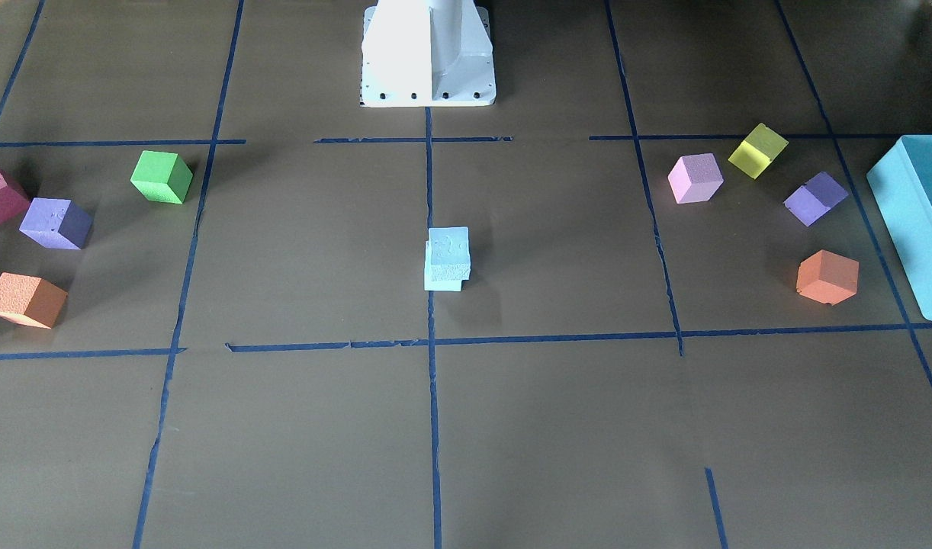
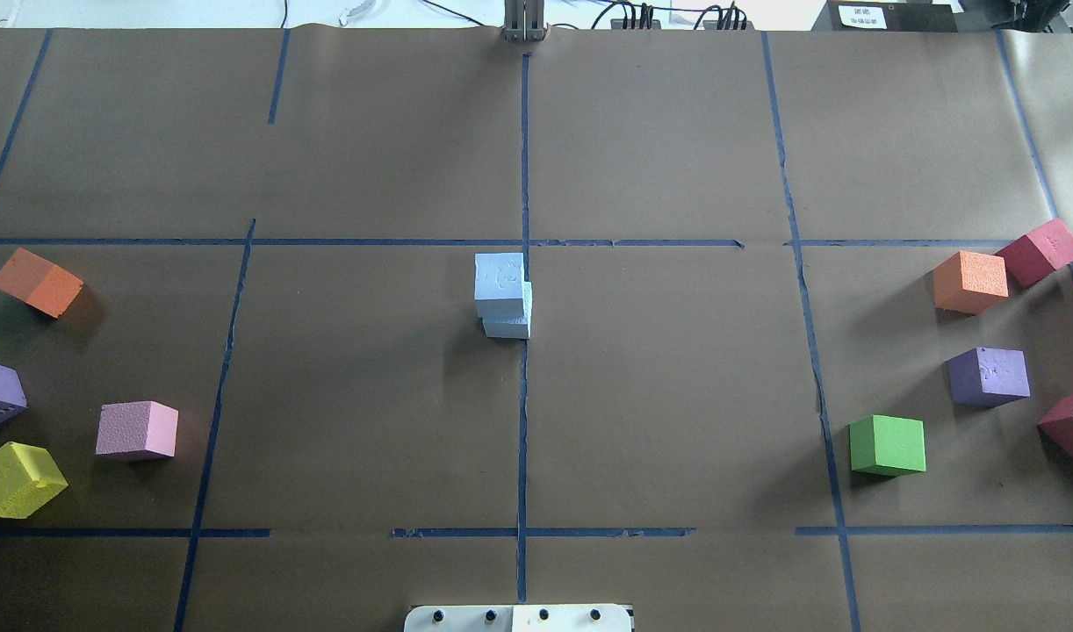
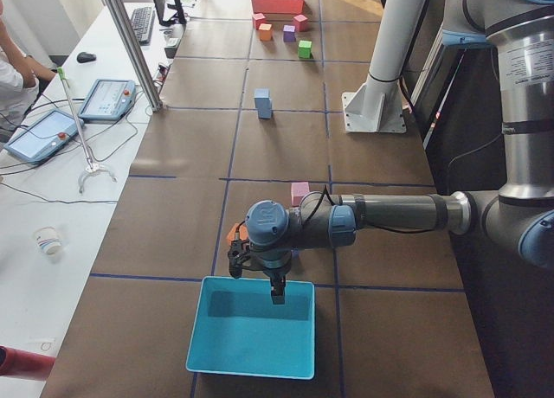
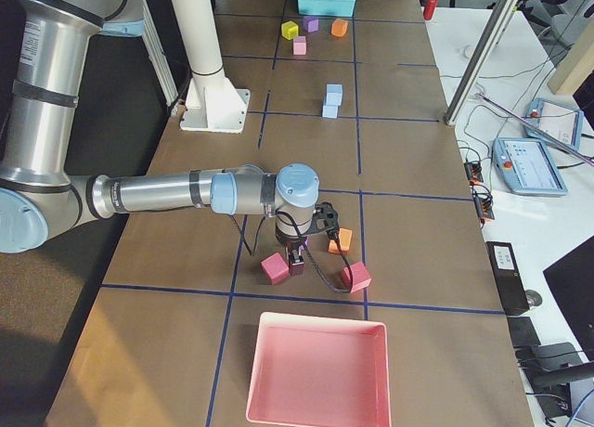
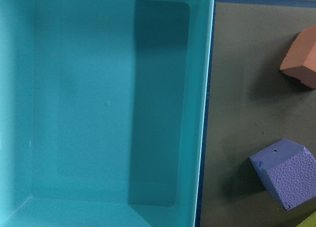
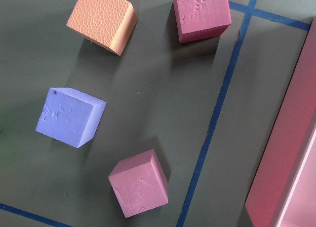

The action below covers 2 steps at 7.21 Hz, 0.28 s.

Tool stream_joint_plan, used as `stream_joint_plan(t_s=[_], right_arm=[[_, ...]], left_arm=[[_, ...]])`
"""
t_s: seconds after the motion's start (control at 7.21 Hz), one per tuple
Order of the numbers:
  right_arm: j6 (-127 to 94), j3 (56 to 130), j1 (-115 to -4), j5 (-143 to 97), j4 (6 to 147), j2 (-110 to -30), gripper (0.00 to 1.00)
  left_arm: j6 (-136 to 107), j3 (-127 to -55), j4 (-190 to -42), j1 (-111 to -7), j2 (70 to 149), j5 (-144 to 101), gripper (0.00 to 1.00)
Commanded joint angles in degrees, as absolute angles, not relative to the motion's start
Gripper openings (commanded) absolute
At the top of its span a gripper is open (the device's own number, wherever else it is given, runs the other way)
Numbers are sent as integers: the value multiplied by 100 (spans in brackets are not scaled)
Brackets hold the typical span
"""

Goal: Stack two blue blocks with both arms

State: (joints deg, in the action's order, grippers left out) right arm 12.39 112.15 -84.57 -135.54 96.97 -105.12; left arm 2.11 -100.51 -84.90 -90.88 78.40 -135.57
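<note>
Nearest, at the left end of the brown paper-covered worktop [image 2: 370,395], the left arm's fingers [image 3: 275,292] hang above the large teal plastic box [image 3: 251,337]; I cannot tell how far open they are. Mid-worktop, one pale sky-blue foam cube [image 2: 500,279] sits on the other sky-blue cube [image 2: 507,327], slightly offset, beside the centre blue tape line [image 2: 522,421]. Farthest, the right arm's fingers [image 4: 297,258] hang by a maroon foam cube [image 4: 275,268], and their opening cannot be told either
</note>
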Motion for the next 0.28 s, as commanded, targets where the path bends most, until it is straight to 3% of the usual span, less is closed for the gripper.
stream_joint_plan(t_s=[0.0, 0.14], right_arm=[[1239, 11224, -8455, -13562, 9703, -10512, 100], [1239, 11215, -8464, -13562, 9694, -10512, 100]], left_arm=[[211, -10063, -8490, -9088, 7840, -13562, 100], [211, -10063, -8490, -9088, 7840, -13562, 100]])
